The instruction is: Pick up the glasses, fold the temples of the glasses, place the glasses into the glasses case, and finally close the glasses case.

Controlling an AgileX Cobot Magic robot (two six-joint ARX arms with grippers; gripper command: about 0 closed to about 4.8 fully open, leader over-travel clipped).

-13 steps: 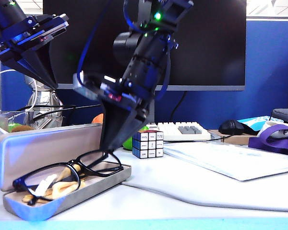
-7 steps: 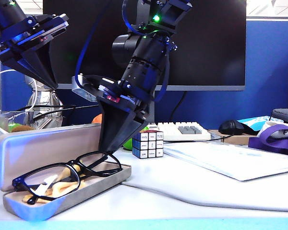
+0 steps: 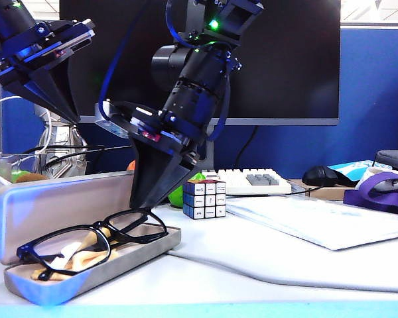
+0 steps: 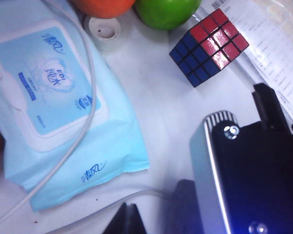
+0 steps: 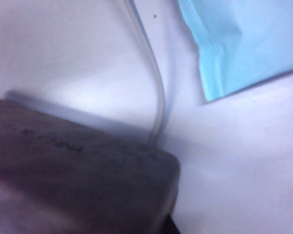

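1. First, note your left gripper [image 3: 71,118]: it hangs high above the raised lid end of the glasses case [image 3: 66,202], well apart from everything. Its jaws are shut, and their dark finger tips show in the left wrist view.
2. Below it, the glasses [image 3: 93,242] lie across the open tray of the case, lenses toward the camera, over the yellowish cloth [image 3: 79,255]. The temples [image 3: 129,222] appear folded, though you cannot confirm it.
3. Next, your right gripper [image 3: 142,204] points down just behind the glasses' far end, beside the upright lid. You cannot tell how wide its jaws stand; nothing appears held.
4. For the closing step, judge it so: get the fingers behind the lid's top edge, push it forward and down evenly, and check that the frame sits fully inside the tray so the rim does not pinch it.
5. Keep clear of the Rubik's cube [image 3: 204,199], just right of the jaws.
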